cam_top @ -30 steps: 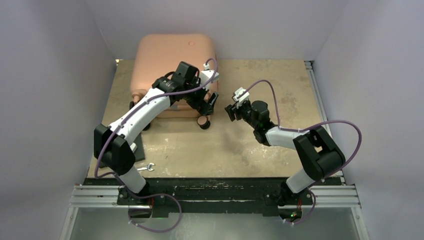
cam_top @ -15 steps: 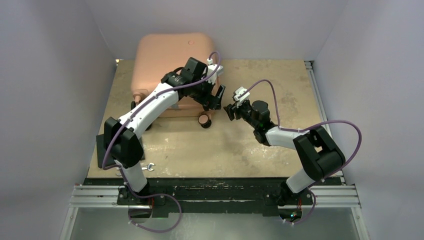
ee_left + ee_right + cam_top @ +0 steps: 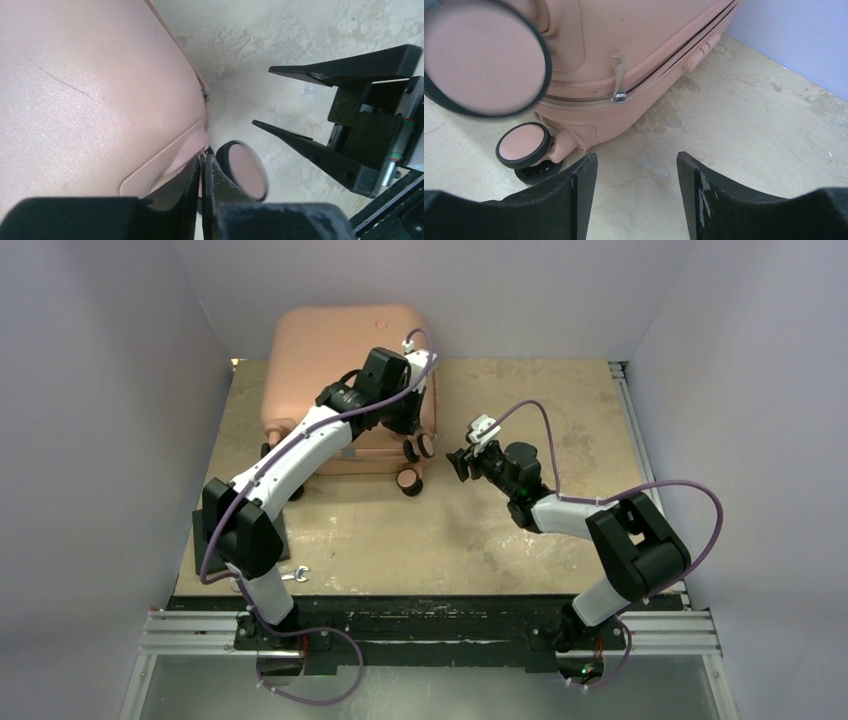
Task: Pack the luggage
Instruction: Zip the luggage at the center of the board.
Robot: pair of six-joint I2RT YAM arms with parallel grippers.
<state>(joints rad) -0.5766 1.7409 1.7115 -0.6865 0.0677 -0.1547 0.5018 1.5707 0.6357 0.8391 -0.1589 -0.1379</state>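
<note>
The salmon-pink luggage [image 3: 335, 350] lies shut on its side at the back left of the table [image 3: 480, 540]. My left gripper [image 3: 415, 433] is at its near right corner, beside the upper wheel [image 3: 246, 170]. In the left wrist view its jaws [image 3: 204, 160] are pressed almost together on a thin pink piece of the wheel mount, against the shell [image 3: 90, 90]. My right gripper [image 3: 460, 462] hovers open just right of that corner, nothing between its fingers [image 3: 636, 160]; it faces the zipper pull [image 3: 618, 80] and the lower wheel [image 3: 523, 145].
A flat black pad [image 3: 282, 538] lies near the left arm's base, with a small silver tool [image 3: 294, 575] in front of it. Grey walls close in at left, right and back. The right gripper [image 3: 261, 96] stands close to the left wrist.
The left gripper has moved a little at the suitcase's corner and closed from wide open. The right arm has not moved.
</note>
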